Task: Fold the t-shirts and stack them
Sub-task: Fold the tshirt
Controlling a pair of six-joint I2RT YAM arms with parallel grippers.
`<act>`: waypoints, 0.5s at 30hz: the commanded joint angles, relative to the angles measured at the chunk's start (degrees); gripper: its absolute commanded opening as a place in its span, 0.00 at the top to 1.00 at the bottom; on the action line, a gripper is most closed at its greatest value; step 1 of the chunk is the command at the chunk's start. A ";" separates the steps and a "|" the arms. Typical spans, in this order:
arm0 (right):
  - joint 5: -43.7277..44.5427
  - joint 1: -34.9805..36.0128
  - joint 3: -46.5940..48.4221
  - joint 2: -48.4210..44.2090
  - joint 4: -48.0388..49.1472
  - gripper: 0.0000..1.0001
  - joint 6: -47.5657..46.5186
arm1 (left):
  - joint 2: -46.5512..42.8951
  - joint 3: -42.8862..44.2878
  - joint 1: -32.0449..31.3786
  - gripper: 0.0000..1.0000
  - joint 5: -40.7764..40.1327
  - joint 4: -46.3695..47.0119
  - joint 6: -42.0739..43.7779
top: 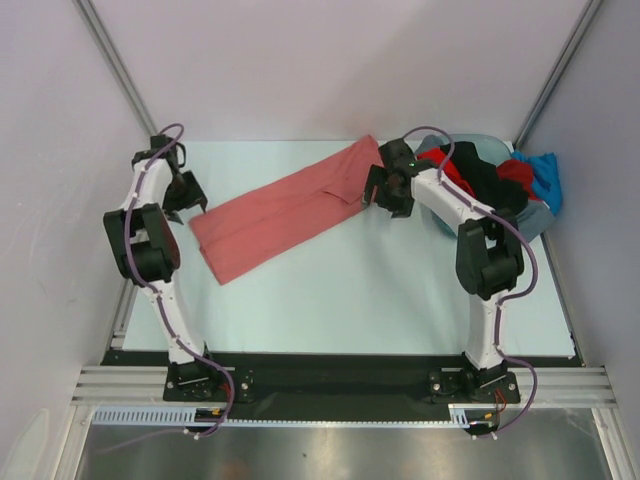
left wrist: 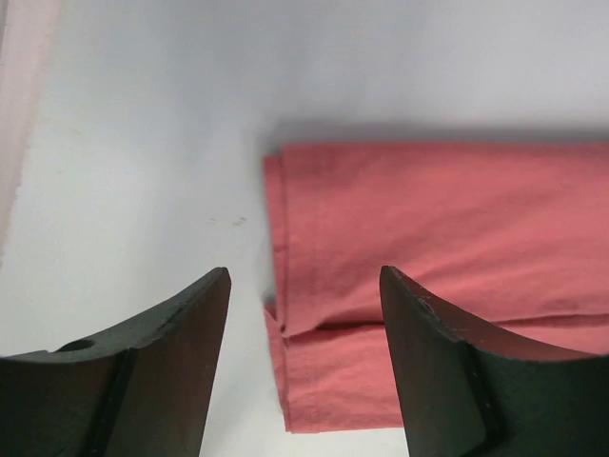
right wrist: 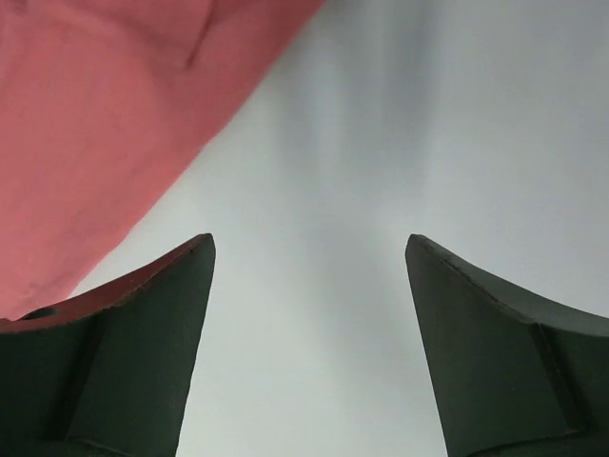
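Salmon-red t-shirt (top: pixel 290 208) lies as a long folded strip slanting across the table (top: pixel 350 300). Left gripper (top: pixel 192 203) sits at its near-left end, right gripper (top: pixel 385 197) at the far one. Both are wide open and empty, probably lined up for the next fold. Other shirts (top: pixel 482 175) wait in the basin (top: pixel 538 218).

No writing, label, brand or number is legible in any view.

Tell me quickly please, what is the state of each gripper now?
Left gripper: open, holding nothing, at one end of the salmon-red t-shirt.
Right gripper: open, holding nothing, beside the same shirt.
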 commanded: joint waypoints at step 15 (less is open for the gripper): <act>-6.23 6.44 24.79 13.04 0.41 0.78 0.62 | -10.57 -14.27 -16.99 0.98 -2.07 10.41 2.04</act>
